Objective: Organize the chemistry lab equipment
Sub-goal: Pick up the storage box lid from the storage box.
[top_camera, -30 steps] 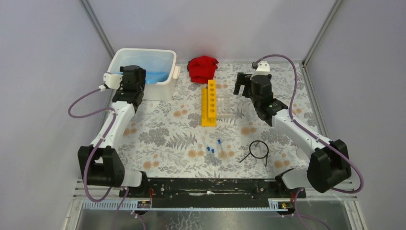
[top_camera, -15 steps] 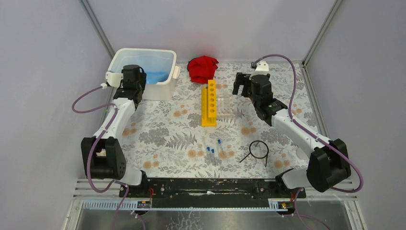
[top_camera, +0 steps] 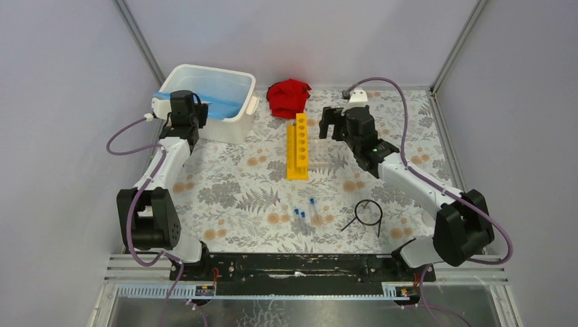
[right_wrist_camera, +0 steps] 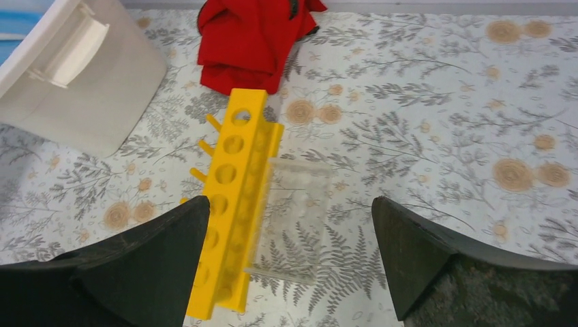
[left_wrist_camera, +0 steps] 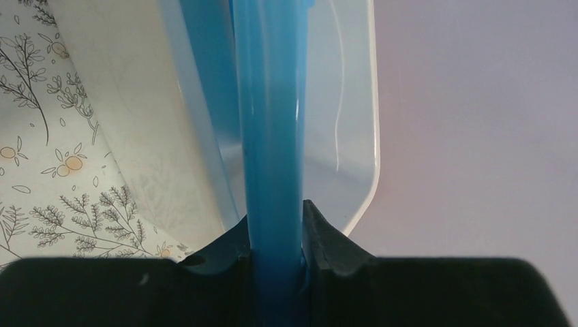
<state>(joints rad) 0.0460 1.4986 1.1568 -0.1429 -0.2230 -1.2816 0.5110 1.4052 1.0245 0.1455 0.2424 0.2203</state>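
A white tub (top_camera: 235,126) stands at the back left with its blue lid (top_camera: 218,105) tilted inside it. My left gripper (top_camera: 178,103) is at the tub's front rim, shut on the lid's edge; in the left wrist view the blue lid (left_wrist_camera: 269,102) runs up from between the left gripper's (left_wrist_camera: 274,214) jaws. My right gripper (top_camera: 332,122) hangs open above the clear tube holder (right_wrist_camera: 296,218), which lies against the long yellow rack (right_wrist_camera: 228,204). Three blue-capped tubes (top_camera: 305,211) lie mid-table. The black ring stand (top_camera: 368,212) lies to their right.
A crumpled red cloth (top_camera: 287,97) lies at the back centre, just beyond the yellow rack (top_camera: 297,146). The tub's corner (right_wrist_camera: 82,75) shows at the upper left of the right wrist view. Grey walls enclose the floral table on three sides.
My left gripper has shut on the blue lid, tilting the lid up in the tub. My right gripper has moved left towards the yellow rack, still open.
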